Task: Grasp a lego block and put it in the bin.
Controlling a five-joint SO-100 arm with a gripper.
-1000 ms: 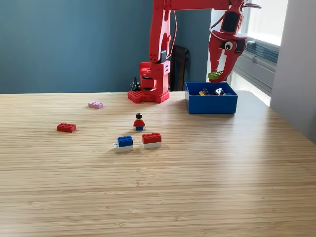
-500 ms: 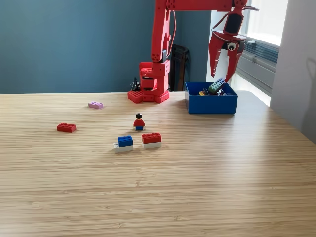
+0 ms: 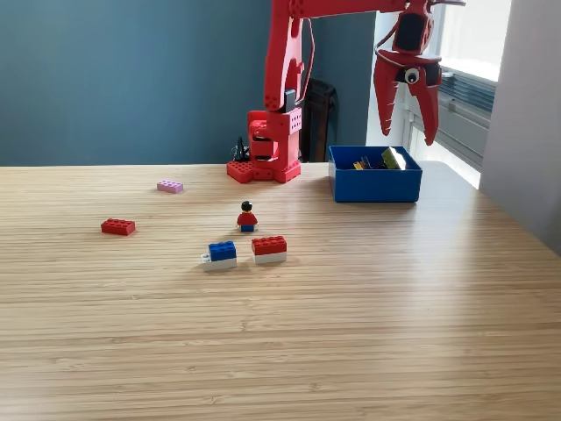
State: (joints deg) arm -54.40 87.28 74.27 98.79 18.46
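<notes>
The blue bin point(image 3: 375, 185) stands at the back right of the table, with several bricks inside, a yellow-green one point(image 3: 392, 158) lying on top. My red gripper point(image 3: 408, 136) hangs above the bin, open, with nothing between its fingers. Loose lego blocks lie on the table: a pink one point(image 3: 170, 186), a red one point(image 3: 117, 227), a blue-and-white one point(image 3: 221, 254) and a red-and-white one point(image 3: 269, 248).
A small lego figure point(image 3: 247, 216) stands mid-table. The red arm base point(image 3: 265, 145) sits at the back, left of the bin. The table's right edge runs next to a grey wall point(image 3: 526, 123).
The gripper held a green brick over the bin, opened and dropped it in. It has since moved a little sideways and spread wider.
</notes>
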